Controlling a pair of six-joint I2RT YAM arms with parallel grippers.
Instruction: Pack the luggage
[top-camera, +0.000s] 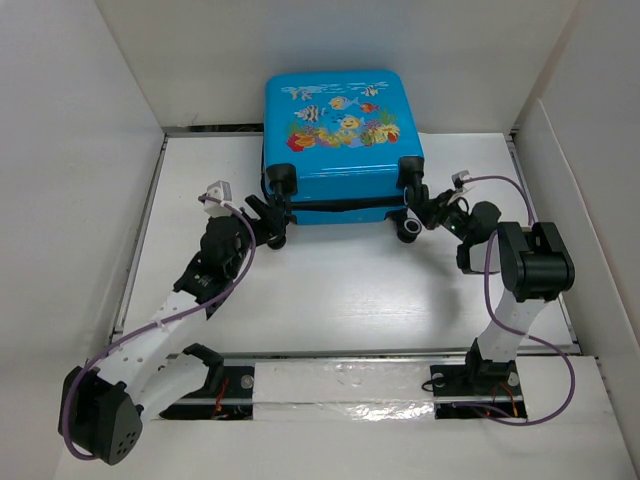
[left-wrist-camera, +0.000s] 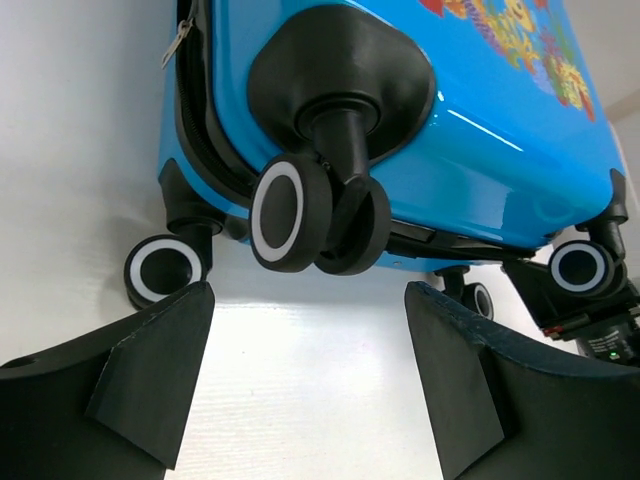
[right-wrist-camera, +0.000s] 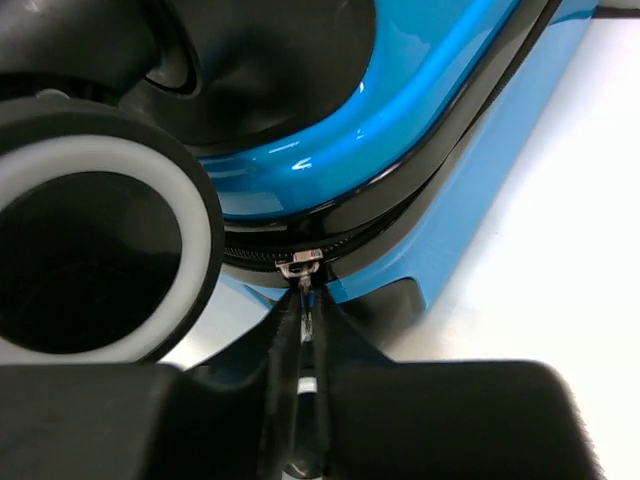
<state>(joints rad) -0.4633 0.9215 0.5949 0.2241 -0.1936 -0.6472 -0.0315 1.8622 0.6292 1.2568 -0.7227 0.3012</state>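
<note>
The luggage (top-camera: 340, 130) is a bright-blue hard-shell suitcase with a fish print. It lies flat and closed at the far middle of the table, wheels toward me. My left gripper (top-camera: 268, 222) is open just in front of its left wheel pair (left-wrist-camera: 290, 215), with only bare table between the fingers (left-wrist-camera: 160, 370). At the right wheel, my right gripper (top-camera: 420, 205) is shut on the metal zipper pull (right-wrist-camera: 303, 268) of the black zipper that runs along the blue shell (right-wrist-camera: 330, 170). The inside of the luggage is hidden.
White walls (top-camera: 80, 120) close in the table on the left, back and right. A rail with foil tape (top-camera: 340, 385) runs along the near edge between the arm bases. A purple cable (top-camera: 500, 190) loops off the right arm. A large white-rimmed wheel (right-wrist-camera: 90, 250) fills the left of the right wrist view.
</note>
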